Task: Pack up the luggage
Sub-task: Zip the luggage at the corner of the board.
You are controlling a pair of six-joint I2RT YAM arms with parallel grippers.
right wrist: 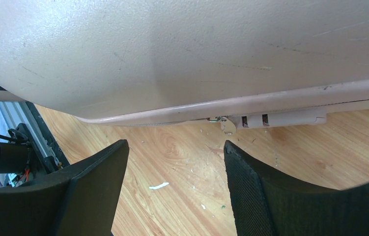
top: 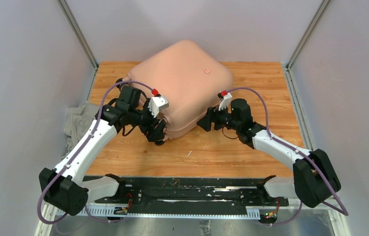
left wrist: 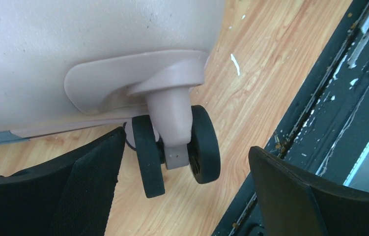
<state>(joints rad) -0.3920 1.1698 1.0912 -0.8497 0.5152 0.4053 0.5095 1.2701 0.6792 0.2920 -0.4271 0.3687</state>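
From above, the luggage (top: pixel 182 81) lies flat and shut on the far half of the desk (top: pixel 221 157), turned so one corner points at the near edge, while a grey cloth (top: pixel 78 125) sits bunched at the left edge, outside the case. The left tool (top: pixel 158 132) is at the near-left corner of the shell and the right tool (top: pixel 203 123) just beside its near-right side. The left wrist view shows that tool spread wide, with a double spinner wheel (left wrist: pixel 177 150) standing between its fingers (left wrist: pixel 74 191) and touching neither, so nothing is pinched. The right wrist view shows the other tool spread too, empty, well above the bare wood, near the height of the shell's seam, where a zip slider (right wrist: pixel 229 123) hangs at the rim. Since the cloth is not inside, the case probably needs steadying and opening, or zipping if the packing is judged done. To do this well, the left tool should brace against the wheel stem or the shell rather than the rolling wheel, which would let the case skate. The right tool should move in to the seam, line its fingers up squarely on the slider and close on the tab alone, then pull along the rim, not away from it
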